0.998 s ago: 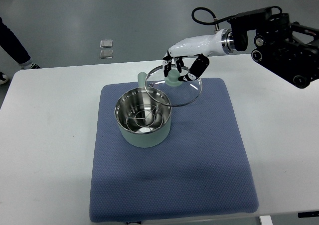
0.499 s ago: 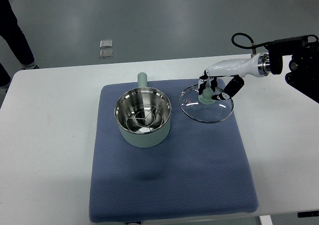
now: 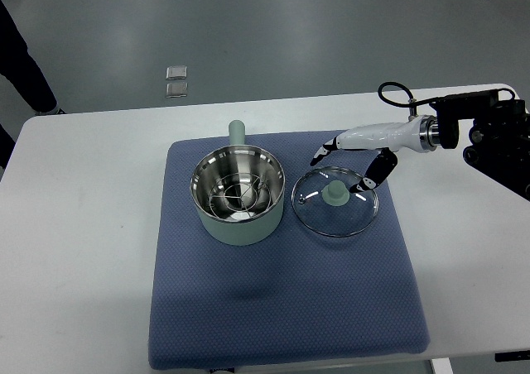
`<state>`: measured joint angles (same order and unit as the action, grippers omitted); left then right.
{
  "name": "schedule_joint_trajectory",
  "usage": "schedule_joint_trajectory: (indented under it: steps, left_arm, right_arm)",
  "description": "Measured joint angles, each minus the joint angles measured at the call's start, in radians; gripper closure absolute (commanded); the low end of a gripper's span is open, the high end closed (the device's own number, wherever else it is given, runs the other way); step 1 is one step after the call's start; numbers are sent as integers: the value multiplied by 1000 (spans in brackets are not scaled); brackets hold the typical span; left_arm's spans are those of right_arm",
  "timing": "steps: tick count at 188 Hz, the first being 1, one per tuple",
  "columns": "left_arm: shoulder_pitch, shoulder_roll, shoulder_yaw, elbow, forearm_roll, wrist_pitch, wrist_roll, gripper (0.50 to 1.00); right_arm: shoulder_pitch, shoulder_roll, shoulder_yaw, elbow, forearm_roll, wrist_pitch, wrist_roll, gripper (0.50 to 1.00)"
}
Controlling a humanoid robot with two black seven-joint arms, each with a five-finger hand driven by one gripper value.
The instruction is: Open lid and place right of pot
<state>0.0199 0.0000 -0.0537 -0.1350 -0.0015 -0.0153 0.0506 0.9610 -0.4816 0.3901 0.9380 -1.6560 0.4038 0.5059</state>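
Lid [image 3: 334, 202] is now laid flat on the blue mat [image 3: 281, 308] just right of the pot [image 3: 238, 194], no longer gripped by its knob as 0.5 s ago. Right hand [image 3: 358, 155] has been drawn back w/ fingers released, spread above lid's far edge. A person's leg [image 3: 23, 59] is seen top left, well apart; nothing is found btwn lid & pot.

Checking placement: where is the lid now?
In the top view, the glass lid lies flat on the blue mat, just right of the pot.
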Motion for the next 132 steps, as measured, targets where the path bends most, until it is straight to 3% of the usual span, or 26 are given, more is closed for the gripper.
schedule_joint_trajectory:
  steps: [42, 65, 99, 132]
  left_arm:
    - [0, 0, 0, 0, 0, 0, 0, 500]
    - [0, 0, 0, 0, 0, 0, 0, 500]
    - [0, 0, 0, 0, 0, 0, 0, 500]
    - [0, 0, 0, 0, 0, 0, 0, 500]
  right_arm:
    - [1, 1, 10, -36, 286, 20, -17, 587]
    - [-4, 10, 12, -82, 562, 22, -76, 587]
    - [-12, 80, 12, -153, 1071, 19, -282, 585]
    - [-23, 147, 11, -212, 1563, 10, -443, 579]
